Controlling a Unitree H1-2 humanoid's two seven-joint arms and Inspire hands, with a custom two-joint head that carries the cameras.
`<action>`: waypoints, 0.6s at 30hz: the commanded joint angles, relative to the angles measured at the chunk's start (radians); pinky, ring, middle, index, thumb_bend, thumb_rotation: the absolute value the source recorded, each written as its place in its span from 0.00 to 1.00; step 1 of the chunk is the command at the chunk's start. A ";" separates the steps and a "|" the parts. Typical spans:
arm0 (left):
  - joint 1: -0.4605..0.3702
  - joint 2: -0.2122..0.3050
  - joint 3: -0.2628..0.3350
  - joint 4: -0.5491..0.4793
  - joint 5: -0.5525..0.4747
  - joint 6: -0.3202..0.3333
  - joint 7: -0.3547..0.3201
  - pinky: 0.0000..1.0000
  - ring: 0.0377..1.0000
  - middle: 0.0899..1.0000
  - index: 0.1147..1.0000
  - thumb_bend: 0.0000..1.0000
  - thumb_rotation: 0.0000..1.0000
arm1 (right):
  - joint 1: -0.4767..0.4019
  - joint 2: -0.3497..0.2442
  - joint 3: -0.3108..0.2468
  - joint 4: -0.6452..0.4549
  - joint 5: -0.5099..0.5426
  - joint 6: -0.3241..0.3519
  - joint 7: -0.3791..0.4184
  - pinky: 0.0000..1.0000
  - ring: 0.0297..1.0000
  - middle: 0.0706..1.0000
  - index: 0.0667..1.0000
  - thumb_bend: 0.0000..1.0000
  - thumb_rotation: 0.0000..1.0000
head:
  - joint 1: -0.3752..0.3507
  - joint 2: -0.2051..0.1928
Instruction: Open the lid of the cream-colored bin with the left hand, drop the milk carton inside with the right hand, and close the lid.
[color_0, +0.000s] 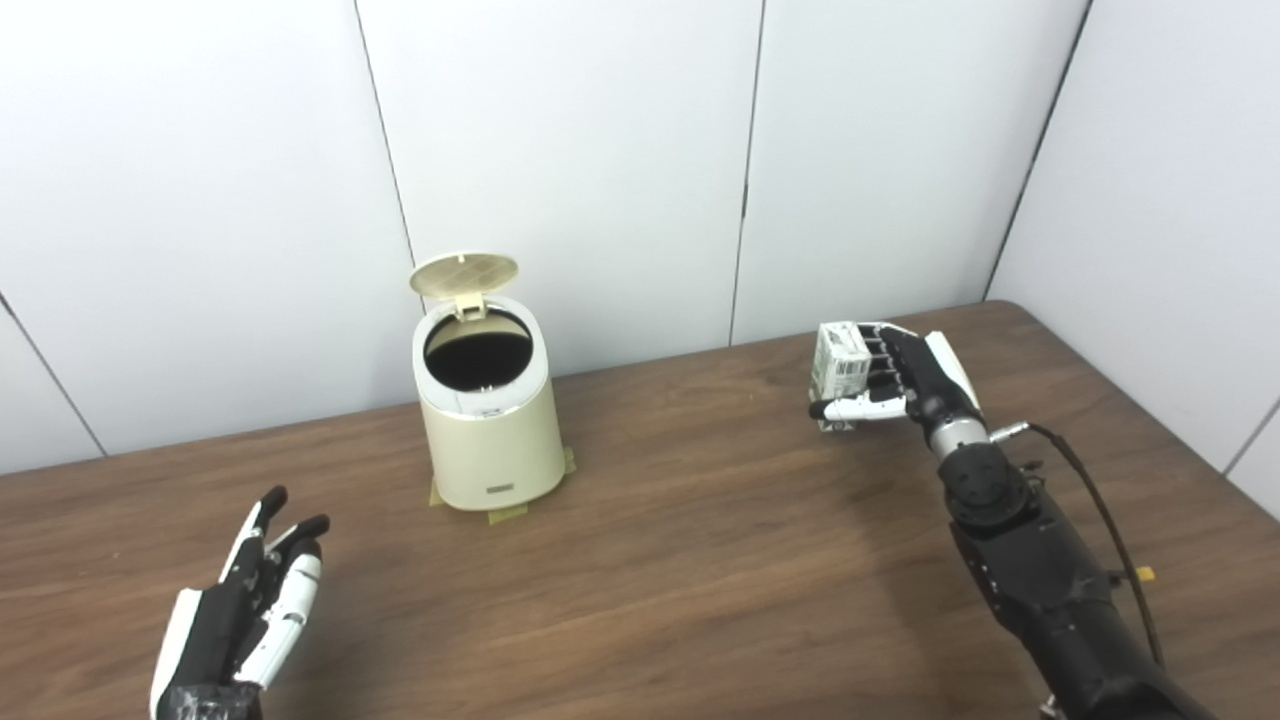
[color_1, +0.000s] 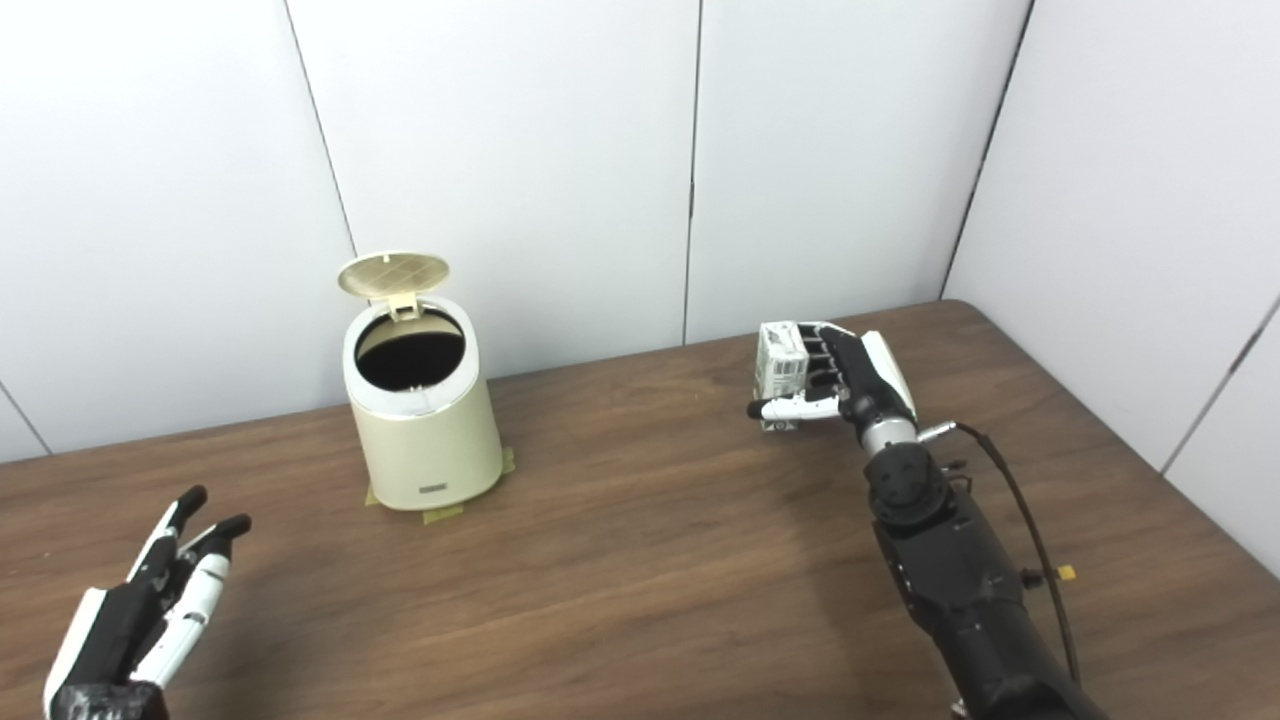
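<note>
Gripping milk carton (color_0: 840, 368), right hand (color_0: 905, 380)

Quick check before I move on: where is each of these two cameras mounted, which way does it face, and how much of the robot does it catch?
Left eye view: on the head, left side, looking down and forward over the wooden table at the cream-colored bin, lid up; both arms enter from the bottom.
Right eye view: beside it, a little to the right, facing the same way; the bin sits further left in the picture.
Shared: the open left hand low at left, and the right hand shut on the milk carton.
</note>
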 joint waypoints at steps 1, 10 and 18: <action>-0.025 0.008 0.000 -0.028 0.007 -0.009 -0.002 1.00 0.94 0.85 1.00 0.16 0.50 | -0.046 -0.034 -0.006 -0.020 -0.001 -0.038 -0.005 0.65 0.68 0.70 0.71 0.90 0.10 | -0.001 0.000; -0.021 0.010 -0.003 -0.028 0.010 -0.009 -0.009 0.95 0.92 0.84 0.99 0.17 0.55 | -0.038 -0.018 -0.022 -0.032 -0.005 -0.011 -0.042 0.54 0.59 0.63 0.66 0.84 0.08 | -0.003 0.007; -0.020 0.015 -0.001 -0.017 0.009 -0.026 -0.020 0.94 0.91 0.84 0.98 0.18 0.61 | -0.031 -0.011 -0.016 -0.038 -0.023 -0.005 -0.073 0.55 0.56 0.55 0.62 0.82 0.03 | -0.004 0.012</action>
